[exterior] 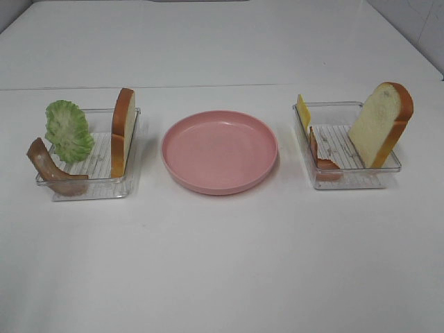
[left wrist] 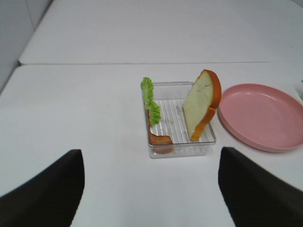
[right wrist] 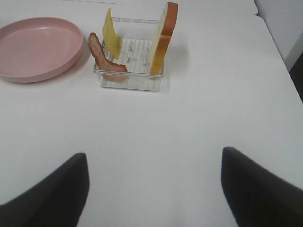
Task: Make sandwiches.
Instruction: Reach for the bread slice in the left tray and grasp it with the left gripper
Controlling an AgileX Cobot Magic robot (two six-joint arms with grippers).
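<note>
**Left pincer** [left wrist: 150, 158]: jaws wide apart, nothing between them. Its dark fingers [left wrist: 47, 194] hang over the bare white table [left wrist: 71, 109].

**Left tray** [left wrist: 184, 150]: clear plastic, straight ahead of the left pincer and apart from it, in line with the gap between the fingers. Contents:
- lettuce leaf [left wrist: 150, 101]: green, standing on edge at the wall on the pincer's outer side.
- brown meat strip [left wrist: 158, 139]: curled, in the outer corner nearest the pincer, just in front of the lettuce.
- left bread slice [left wrist: 201, 106]: white with an orange-brown crust, upright, leaning at the inner wall.

**Pink plate** [exterior: 219, 151]: round, ahead of both pincers on the inner side of each. It sits between the two trays and touches neither.

**Right pincer** [right wrist: 154, 152]: jaws wide apart, gripping nothing, over bare table.

**Right tray** [right wrist: 137, 82]: clear plastic, ahead of the right pincer, well apart and slightly to its inner side. Contents:
- cheese slice [right wrist: 112, 34]: yellow, standing at the far inner corner.
- bacon strip [right wrist: 102, 56]: streaky, propped along the inner wall, its lower end in the near corner.
- right bread slice [right wrist: 163, 38]: upright against the outer wall.

All the sandwich parts lie in the trays.
</note>
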